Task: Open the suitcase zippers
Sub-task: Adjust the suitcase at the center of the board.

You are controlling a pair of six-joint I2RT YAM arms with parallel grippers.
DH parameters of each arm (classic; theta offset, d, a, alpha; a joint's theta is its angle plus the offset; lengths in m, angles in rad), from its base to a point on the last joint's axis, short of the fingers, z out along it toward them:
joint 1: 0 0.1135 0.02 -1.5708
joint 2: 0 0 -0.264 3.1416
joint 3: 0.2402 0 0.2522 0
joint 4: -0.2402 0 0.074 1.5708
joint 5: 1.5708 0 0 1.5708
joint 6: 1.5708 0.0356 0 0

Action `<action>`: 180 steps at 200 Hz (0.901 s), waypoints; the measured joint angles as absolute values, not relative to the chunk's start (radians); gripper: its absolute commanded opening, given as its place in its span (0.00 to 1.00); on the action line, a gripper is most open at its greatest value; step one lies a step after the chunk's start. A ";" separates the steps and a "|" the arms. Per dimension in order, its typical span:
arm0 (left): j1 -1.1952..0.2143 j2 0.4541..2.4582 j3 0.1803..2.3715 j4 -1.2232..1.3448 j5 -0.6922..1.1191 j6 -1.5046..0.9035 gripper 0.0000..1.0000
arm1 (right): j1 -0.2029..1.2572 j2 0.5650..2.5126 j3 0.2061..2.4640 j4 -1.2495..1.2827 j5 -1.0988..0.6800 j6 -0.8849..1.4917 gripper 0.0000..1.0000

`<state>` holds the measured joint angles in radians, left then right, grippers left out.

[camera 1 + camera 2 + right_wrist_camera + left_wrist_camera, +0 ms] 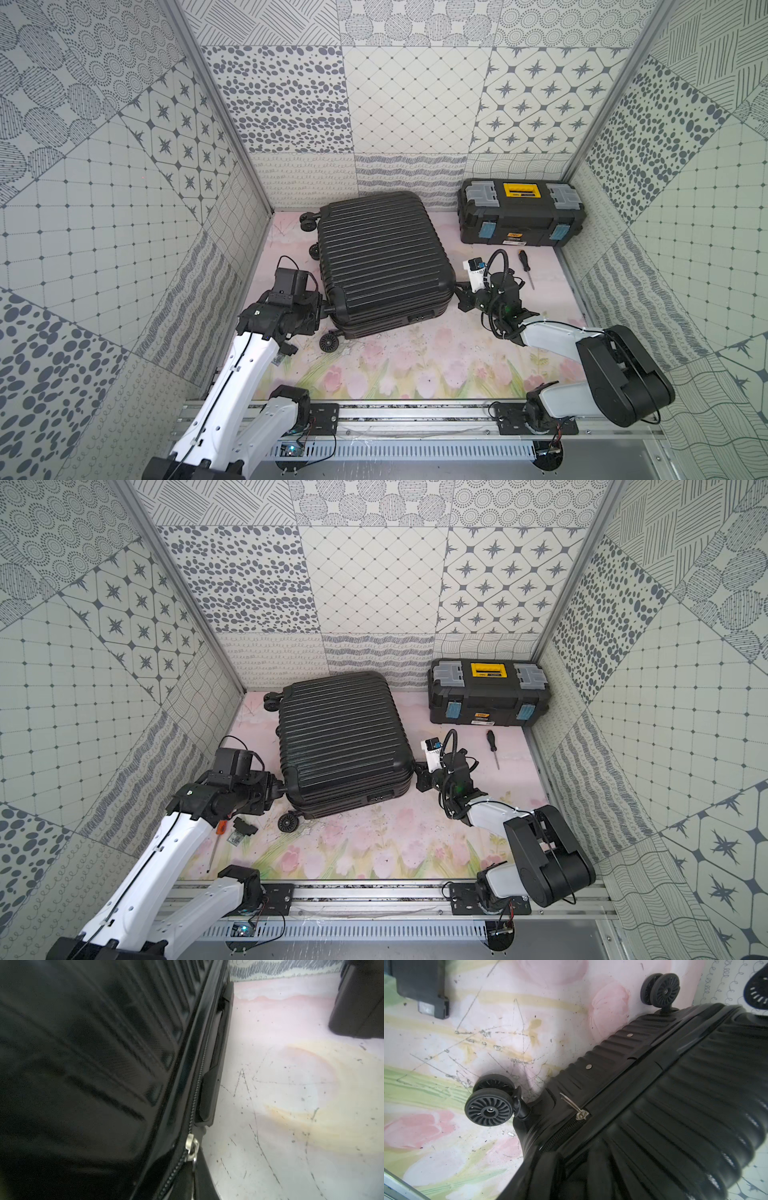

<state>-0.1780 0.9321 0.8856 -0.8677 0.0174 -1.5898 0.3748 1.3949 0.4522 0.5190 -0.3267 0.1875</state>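
Both top views: suitcase (382, 262) and toolbox (521, 212), lids closed, contents hidden.

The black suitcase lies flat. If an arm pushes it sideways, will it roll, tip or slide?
The suitcase lies on its broad ribbed face, so tipping seems unlikely. Its wheels stick out sideways from one end rather than carrying it, so it would probably slide, not roll. It looks glossy and hard, so it likely stays stiff.

surface: floral mat (415, 374) | on it: suitcase (382, 262) lying flat | toolbox (521, 216) | black screwdriver (525, 268)
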 measured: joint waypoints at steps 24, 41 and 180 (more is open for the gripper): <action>-0.146 1.063 0.981 -0.906 -0.001 -1.413 0.82 | 0.438 1.370 0.432 0.533 -0.324 0.148 0.00; -0.130 1.133 1.081 -0.975 -0.091 -1.313 0.88 | 0.514 1.369 0.446 0.503 -0.292 0.109 0.00; -0.755 1.284 1.470 -0.991 -0.241 -0.704 0.78 | 0.966 1.498 0.516 0.569 -0.179 0.134 0.00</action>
<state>-0.7551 1.2842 1.4700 -0.9909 -0.2413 -0.7044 0.9657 1.4979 0.5159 0.5690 -0.1791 0.1337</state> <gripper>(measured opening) 0.767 0.050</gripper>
